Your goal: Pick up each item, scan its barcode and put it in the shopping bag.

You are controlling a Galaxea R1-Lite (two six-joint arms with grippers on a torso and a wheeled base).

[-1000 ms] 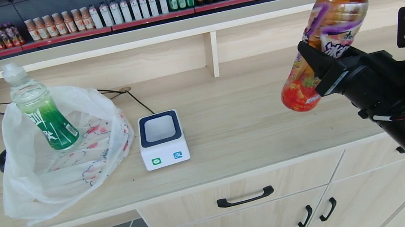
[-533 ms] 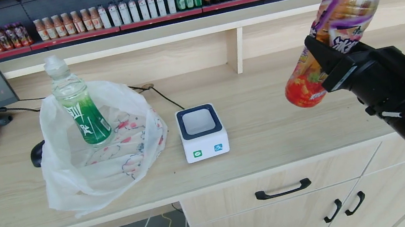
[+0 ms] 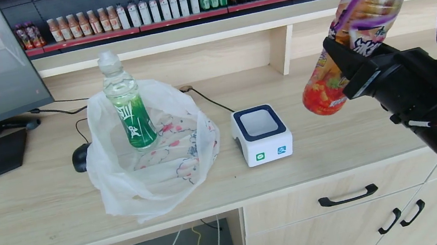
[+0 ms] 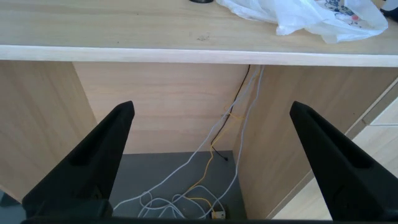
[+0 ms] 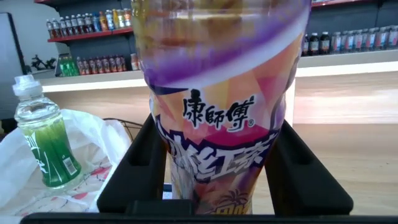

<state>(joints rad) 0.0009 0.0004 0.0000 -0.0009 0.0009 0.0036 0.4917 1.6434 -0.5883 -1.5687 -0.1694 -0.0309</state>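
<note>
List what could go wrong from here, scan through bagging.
1. The right gripper holds the orange bottle tilted, off to the scanner's side; no barcode shows, so the scan may miss.
2. The green bottle stands in the bag; lowering the second one in could topple it.
3. The bag is limp with a slumped rim; the orange bottle may snag it.

The middle of the orange bottle (image 3: 366,0) is hidden behind the clamped right hand (image 3: 343,59)
</note>
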